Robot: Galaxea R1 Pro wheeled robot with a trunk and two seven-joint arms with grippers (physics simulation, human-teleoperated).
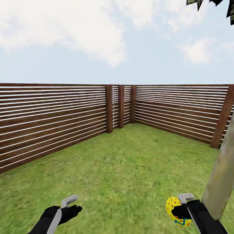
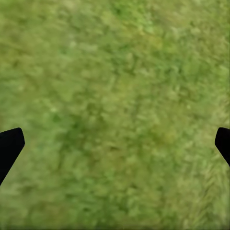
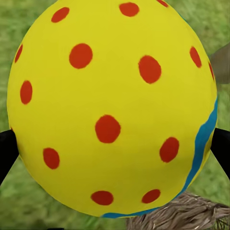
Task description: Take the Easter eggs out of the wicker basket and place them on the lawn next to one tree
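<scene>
My right gripper (image 1: 179, 212) is shut on one Easter egg (image 1: 173, 206), yellow with red dots and a blue zigzag band, held low over the lawn (image 1: 130, 162). In the right wrist view the egg (image 3: 110, 105) sits between the two black fingertips (image 3: 6, 154). The tree's pale trunk (image 1: 221, 175) rises just right of that gripper, with leaf tips (image 1: 211, 3) overhead. My left gripper (image 1: 72, 208) hangs open over bare grass (image 2: 115, 96), with nothing between its fingers. A brown fibrous shape (image 3: 187, 216) shows beneath the egg; I cannot tell whether it is the wicker basket.
The garden's dark slatted fence (image 1: 52, 120) runs along the left and back, meeting at a corner with thick posts (image 1: 121, 105). Another post (image 1: 222, 117) stands at the right behind the trunk. Open grass stretches ahead between the arms and the fence.
</scene>
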